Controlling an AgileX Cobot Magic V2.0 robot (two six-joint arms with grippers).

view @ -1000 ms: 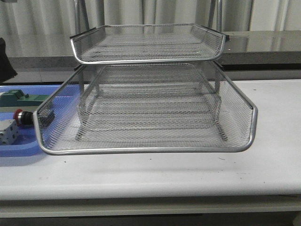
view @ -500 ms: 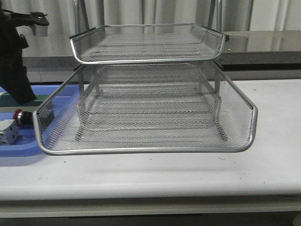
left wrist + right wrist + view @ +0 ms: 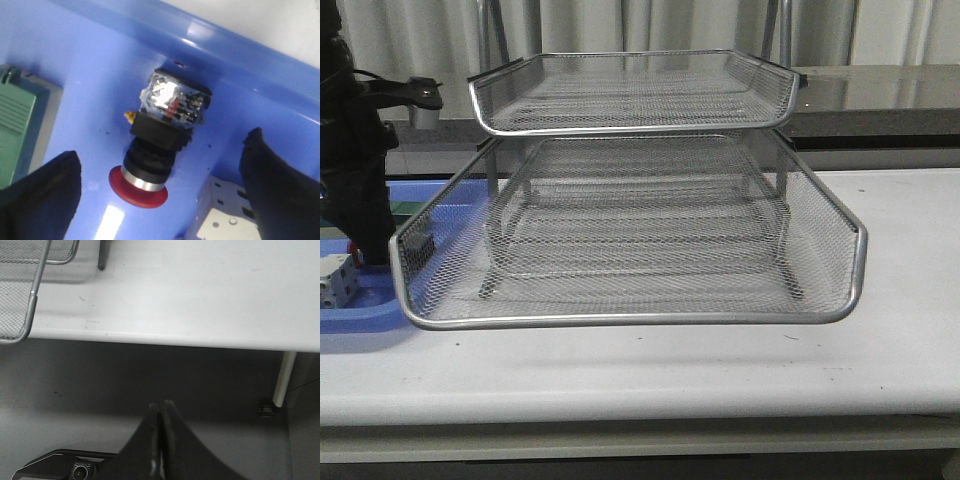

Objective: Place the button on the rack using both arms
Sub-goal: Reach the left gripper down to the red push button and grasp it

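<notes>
While the button (image 3: pixel 159 147) lies on its side in the blue tray (image 3: pixel 95 75), the left gripper (image 3: pixel 160 195) hangs over it, fingers spread wide to either side, not touching. A green block (image 3: pixel 17 127) lies beside the button. The rack (image 3: pixel 630 200) adjoins the tray. The right gripper (image 3: pixel 161 432), pressed closed and empty, sits beyond the table (image 3: pixel 200 290) edge.

At frame left the left hand (image 3: pixel 160 200) straddles the button (image 3: pixel 160 145) with bare tray floor either side; green block (image 3: pixel 20 130) and white block (image 3: pixel 225 215) crowd its fingers
</notes>
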